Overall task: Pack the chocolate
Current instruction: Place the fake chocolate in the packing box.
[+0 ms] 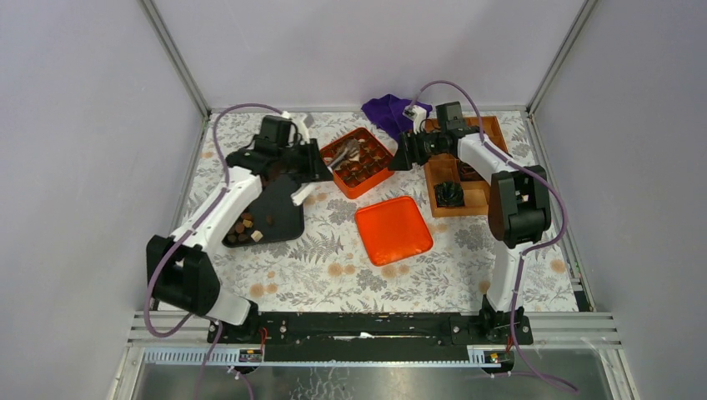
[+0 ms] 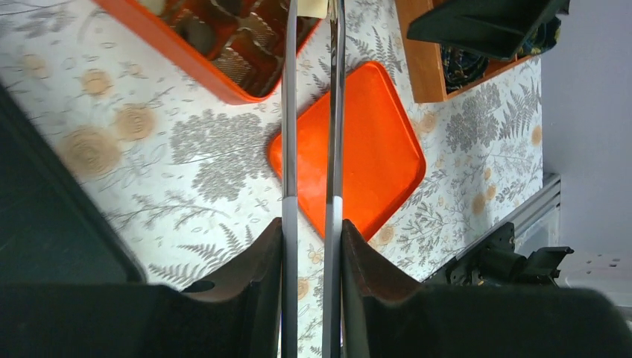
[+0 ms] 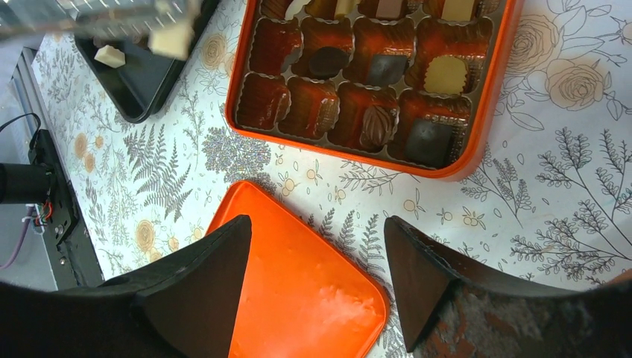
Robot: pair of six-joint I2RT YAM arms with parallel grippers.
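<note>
Your left gripper (image 2: pixel 313 231) is clamped on a pair of metal tongs (image 2: pixel 289 112), and the tongs pinch one cream-white piece (image 3: pixel 171 37) at their tips. In the overhead view it hangs over the left part of the orange box (image 3: pixel 498 89). Several of the box's crinkled cups already hold chocolate (image 3: pixel 446 74), dark, brown and cream, while the cups along its near-left side are empty. More loose pieces (image 1: pixel 242 227) lie in the black tray (image 1: pixel 279 212) under your left arm. Your right gripper (image 3: pixel 317 224) is spread wide and grips nothing, hovering by the box's right corner, near the orange lid (image 1: pixel 393 230), which lies flat just beside the box.
</note>
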